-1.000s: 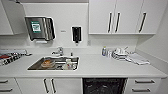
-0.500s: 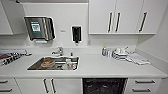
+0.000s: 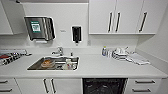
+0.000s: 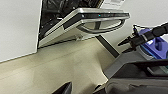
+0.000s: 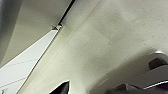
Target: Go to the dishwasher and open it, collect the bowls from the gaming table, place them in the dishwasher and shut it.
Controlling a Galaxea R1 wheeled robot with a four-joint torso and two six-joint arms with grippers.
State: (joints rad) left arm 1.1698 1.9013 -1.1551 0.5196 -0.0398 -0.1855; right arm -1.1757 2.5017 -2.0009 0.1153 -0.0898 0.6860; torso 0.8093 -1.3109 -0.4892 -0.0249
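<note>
The head view looks at a white counter [image 3: 100,67] that runs along a white wall. At the counter's left edge lies a flat pile of things in red and dark colours [image 3: 8,58]; what they are is not clear. On the wall above hangs a steel paper-towel dispenser [image 3: 40,28], and to its right a small dark soap dispenser [image 3: 76,34]. Under them a steel sink [image 3: 53,63] is set into the counter, with a tap [image 3: 59,50] at its back edge. Inside the sink sit a brownish round dish [image 3: 46,63] and some pale items beside it.

Further right, near the counter's back edge, stands a small bottle with a blue label [image 3: 104,51], then a stack of white dishes [image 3: 120,54], and just beside it a folded light cloth [image 3: 137,59] toward the right end. White upper cabinets [image 3: 125,16] with dark bar handles hang above this part.

The dishwasher [image 3: 104,86] is under the counter, right of the middle, between a white cabinet door on its left and white drawers [image 3: 142,86] on its right. Its opening is dark. In the left wrist view its steel door [image 4: 82,21] is tilted partly open, the bar handle [image 4: 102,26] at its upper edge and the dark inside behind it, above a pale beige floor [image 4: 62,65].

Whether the left gripper is spread or pressed together cannot be told, and the same holds for the right gripper.
</note>
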